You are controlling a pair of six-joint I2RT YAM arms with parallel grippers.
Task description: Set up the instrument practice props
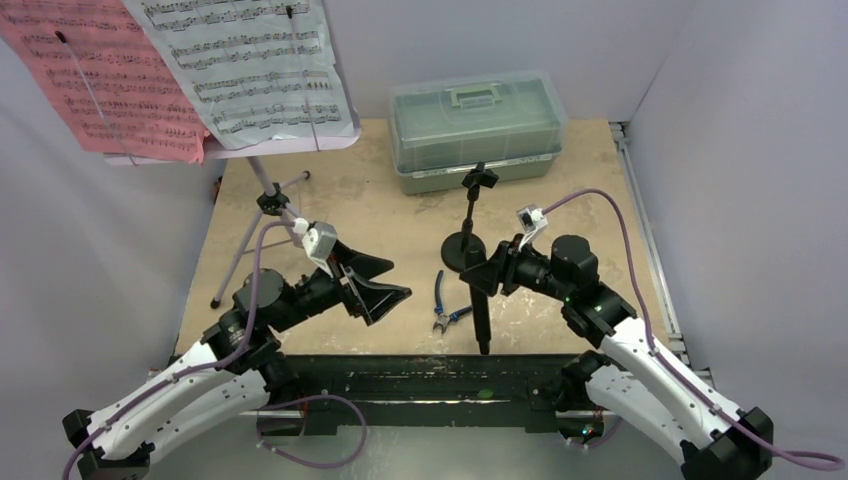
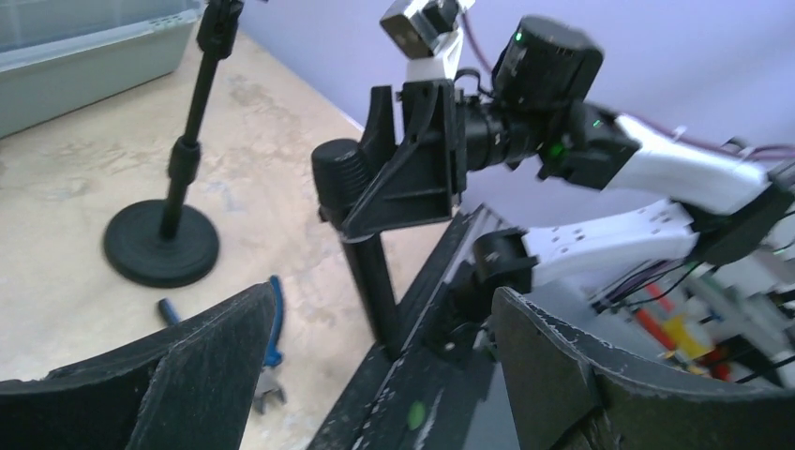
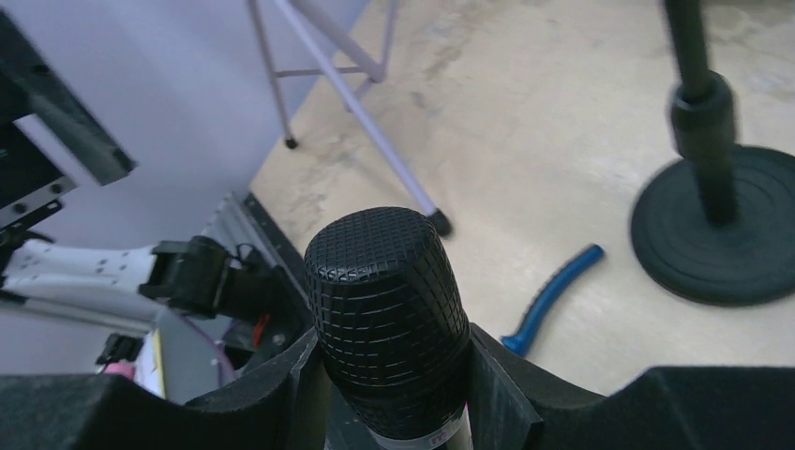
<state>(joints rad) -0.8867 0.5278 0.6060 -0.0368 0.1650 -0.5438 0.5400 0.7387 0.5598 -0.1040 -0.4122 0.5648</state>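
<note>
A fixed overhead camera looks down from behind the arm bases, taking in the whole table with the round-based stand near centre. The left wrist camera, low and close, faces rightward past the stand toward the microphone. The right wrist camera, closer still, looks leftward over the microphone. Both wrist views share the stand and the pliers beside it.

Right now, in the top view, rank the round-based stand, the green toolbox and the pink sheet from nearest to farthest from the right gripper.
1. Round-based stand: just left of the right gripper, which grips the microphone.
2. Green toolbox: straight behind, at the table's back.
3. Pink sheet: far back left corner.
</note>
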